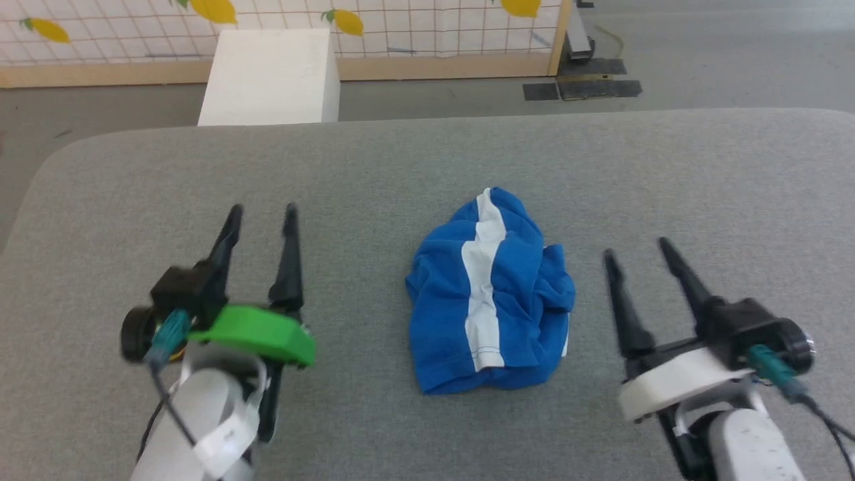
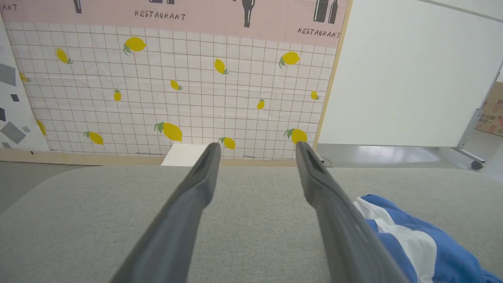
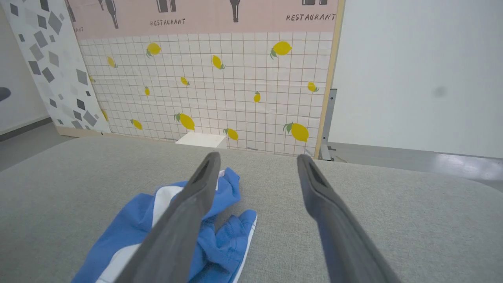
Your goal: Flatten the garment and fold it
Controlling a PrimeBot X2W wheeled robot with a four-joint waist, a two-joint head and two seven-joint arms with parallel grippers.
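The garment (image 1: 491, 294) is a bright blue pair of shorts with a broad white stripe, lying crumpled in a heap at the middle of the grey table (image 1: 427, 160). My left gripper (image 1: 262, 215) hovers to its left, open, nothing between its fingers. My right gripper (image 1: 636, 248) hovers to its right, also open and empty. In the left wrist view the garment (image 2: 416, 239) shows at the lower right, beside my left gripper (image 2: 256, 146). In the right wrist view the garment (image 3: 220, 236) lies at the lower left, partly behind one finger of my right gripper (image 3: 257, 157).
A white box (image 1: 270, 77) stands on the floor beyond the table's far edge. Behind it runs a lemon-patterned grid wall panel (image 1: 414, 27). Black mats (image 1: 581, 83) lie on the floor at the far right.
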